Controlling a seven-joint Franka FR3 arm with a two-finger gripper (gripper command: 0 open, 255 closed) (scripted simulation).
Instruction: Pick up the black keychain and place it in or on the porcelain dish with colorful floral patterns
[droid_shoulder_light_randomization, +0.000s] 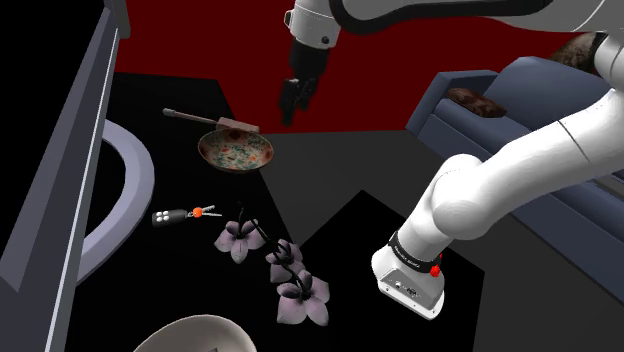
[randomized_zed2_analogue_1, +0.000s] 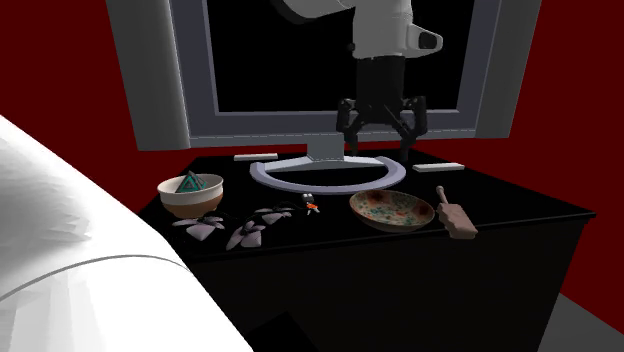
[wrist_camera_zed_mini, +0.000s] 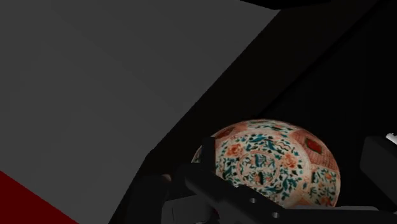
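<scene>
While hanging high over the far part of the worktop (randomized_zed2_analogue_1: 510, 205), carried nothing; found the pincer (droid_shoulder_light_randomization: 292, 108) spread, fingers well apart, roughly above the dish (droid_shoulder_light_randomization: 235, 152) with its red-and-green floral pattern; found the black keychain (droid_shoulder_light_randomization: 180, 215) lying flat on the worktop, well apart from the pincer, between the dish and the pale purple flowers (droid_shoulder_light_randomization: 285, 265), and near the monitor foot (droid_shoulder_light_randomization: 130, 180).

Judged several ways for this to go wrong; judged a straight descent from there likely to meet the dish or the wooden tool (droid_shoulder_light_randomization: 215, 120) lying just beside it, rather than the keychain; judged the crossing to the keychain tight, with a flower just beside it and the curved foot near, so that a wide-spread finger might nudge either; judged the fob low and flat, hence easy to pinch badly and drop; judged the loose keys on their red tag liable to swing and catch the dish's rim on the way back.

Noted the worktop as plain black and level, also carrying a pale bowl (randomized_zed2_analogue_1: 190, 195) and a large grey monitor (randomized_zed2_analogue_1: 150, 80); noted a deep red wall behind, grey floor below, and a blue sofa (droid_shoulder_light_randomization: 520, 130) beside the arm's stand.
</scene>
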